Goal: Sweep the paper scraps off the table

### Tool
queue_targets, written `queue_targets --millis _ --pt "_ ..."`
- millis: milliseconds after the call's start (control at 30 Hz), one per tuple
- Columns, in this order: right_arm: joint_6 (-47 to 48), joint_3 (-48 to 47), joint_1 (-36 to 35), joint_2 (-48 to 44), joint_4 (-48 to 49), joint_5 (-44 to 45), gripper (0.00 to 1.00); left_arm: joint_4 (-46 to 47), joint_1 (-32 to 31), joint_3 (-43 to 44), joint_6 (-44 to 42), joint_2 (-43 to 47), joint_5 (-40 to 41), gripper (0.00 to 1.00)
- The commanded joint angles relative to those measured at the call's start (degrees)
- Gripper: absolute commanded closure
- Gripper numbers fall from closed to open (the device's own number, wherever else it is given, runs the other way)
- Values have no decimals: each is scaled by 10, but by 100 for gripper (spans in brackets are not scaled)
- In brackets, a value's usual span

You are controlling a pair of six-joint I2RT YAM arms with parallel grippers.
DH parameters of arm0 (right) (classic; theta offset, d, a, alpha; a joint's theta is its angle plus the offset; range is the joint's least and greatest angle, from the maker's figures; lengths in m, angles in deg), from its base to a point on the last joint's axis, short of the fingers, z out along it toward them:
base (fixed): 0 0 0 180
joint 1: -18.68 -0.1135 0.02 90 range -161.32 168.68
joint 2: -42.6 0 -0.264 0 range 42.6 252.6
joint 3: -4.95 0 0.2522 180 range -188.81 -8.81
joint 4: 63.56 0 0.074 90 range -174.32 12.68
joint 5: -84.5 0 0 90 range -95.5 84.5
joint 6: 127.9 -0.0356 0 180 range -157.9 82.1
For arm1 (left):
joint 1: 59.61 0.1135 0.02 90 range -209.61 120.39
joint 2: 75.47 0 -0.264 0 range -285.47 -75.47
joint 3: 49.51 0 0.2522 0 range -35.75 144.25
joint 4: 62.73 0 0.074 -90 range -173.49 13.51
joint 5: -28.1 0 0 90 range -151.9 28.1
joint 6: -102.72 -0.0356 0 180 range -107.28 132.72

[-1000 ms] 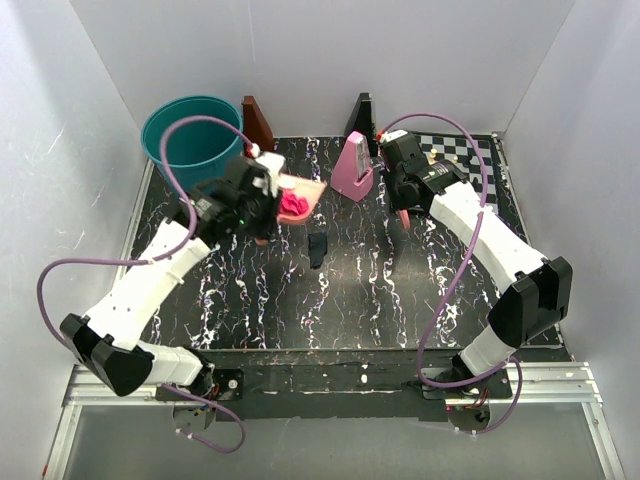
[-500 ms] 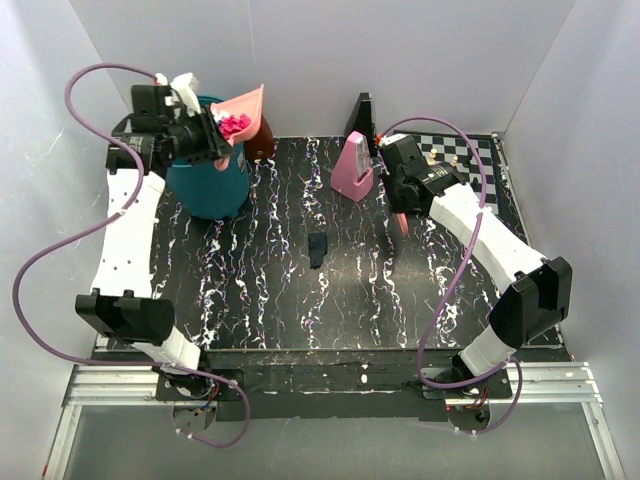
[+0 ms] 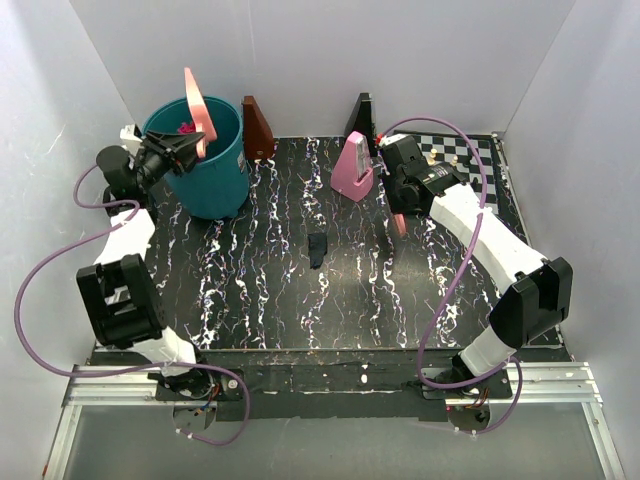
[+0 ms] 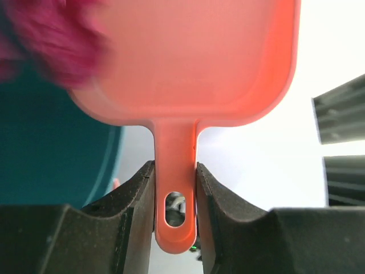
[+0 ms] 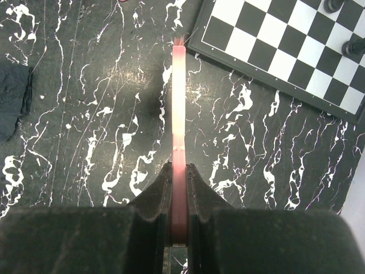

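Observation:
My left gripper (image 3: 183, 150) is shut on the handle of the pink dustpan (image 3: 196, 108), which stands tipped up on edge over the teal bin (image 3: 210, 180) at the back left. In the left wrist view the jaws (image 4: 175, 171) clamp the handle, the dustpan (image 4: 188, 63) fills the top, and blurred magenta paper scraps (image 4: 48, 34) show at its upper left above the bin (image 4: 51, 154). Magenta scraps (image 3: 186, 127) are falling into the bin. One dark crumpled scrap (image 3: 317, 249) (image 5: 12, 100) lies mid-table (image 3: 400, 290). My right gripper (image 3: 402, 200) (image 5: 179, 168) is shut on a thin pink brush (image 5: 179, 103), seen edge-on.
A black-and-white chessboard (image 3: 460, 150) (image 5: 274, 45) with small chess pieces (image 5: 353, 45) lies at the back right. A pink metronome (image 3: 352, 165), a brown wedge (image 3: 257, 127) and a black wedge (image 3: 362, 118) stand along the back edge. White walls enclose three sides.
My left arm lifted the loaded dustpan from the table to the back left and tipped it up over the bin; the magenta scraps left the pan. The right arm barely moved.

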Motion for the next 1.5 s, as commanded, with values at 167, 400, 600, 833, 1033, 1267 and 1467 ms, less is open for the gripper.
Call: queue_targets --millis 167,400,600,833,1033,1267,1467 --pt "-15 -35 -1 -16 -14 -59 99 440 0 16 324 -29 -53 100" --pt "-72 -71 -2 -13 -23 -180 99 288 -2 35 177 43 -91 100" --pt "-195 -56 -2 -13 64 -372 99 -292 -70 99 -349 205 39 100" --pt "-303 -71 -2 89 114 -554 99 -465 -145 88 -523 318 173 100" --pt "-335 -71 -2 173 118 -543 99 -522 -174 52 -580 357 204 100" --pt "-273 -97 42 187 -17 -425 99 -543 -269 14 -617 356 246 100" --pt "-197 -27 105 93 -72 -349 99 -555 -318 6 -633 324 269 100"
